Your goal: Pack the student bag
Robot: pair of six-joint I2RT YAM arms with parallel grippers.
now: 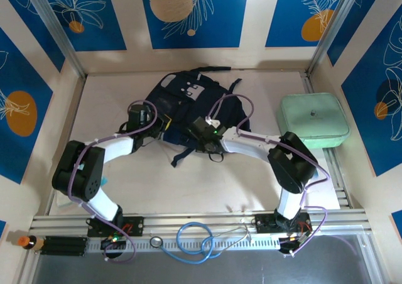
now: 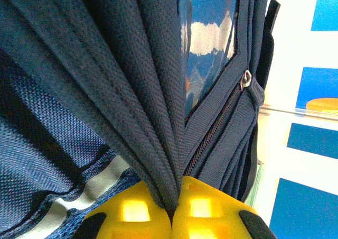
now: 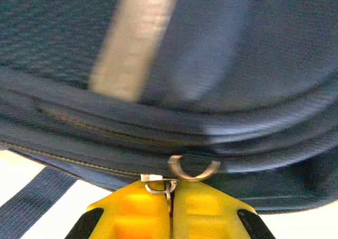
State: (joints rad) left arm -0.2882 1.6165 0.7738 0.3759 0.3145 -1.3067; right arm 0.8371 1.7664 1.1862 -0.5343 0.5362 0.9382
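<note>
The student bag (image 1: 188, 102), dark navy with grey patches, lies flat in the middle of the table. My left gripper (image 1: 146, 117) is at its left edge. In the left wrist view this gripper (image 2: 172, 210) is shut on a pinched fold of the bag's fabric (image 2: 153, 144), beside a zipper line (image 2: 211, 136). My right gripper (image 1: 202, 131) sits at the bag's near edge. In the right wrist view this gripper (image 3: 171, 196) is shut on a metal zipper pull (image 3: 168, 187) hanging from a ring (image 3: 193, 170) on the bag (image 3: 169, 64).
A mint-green rounded case (image 1: 313, 119) rests on white paper at the right. Bag straps (image 1: 183, 153) trail toward the near side. A blue cable (image 1: 196, 240) and an orange-capped item (image 1: 24, 240) lie on the front rail. Walls enclose the table.
</note>
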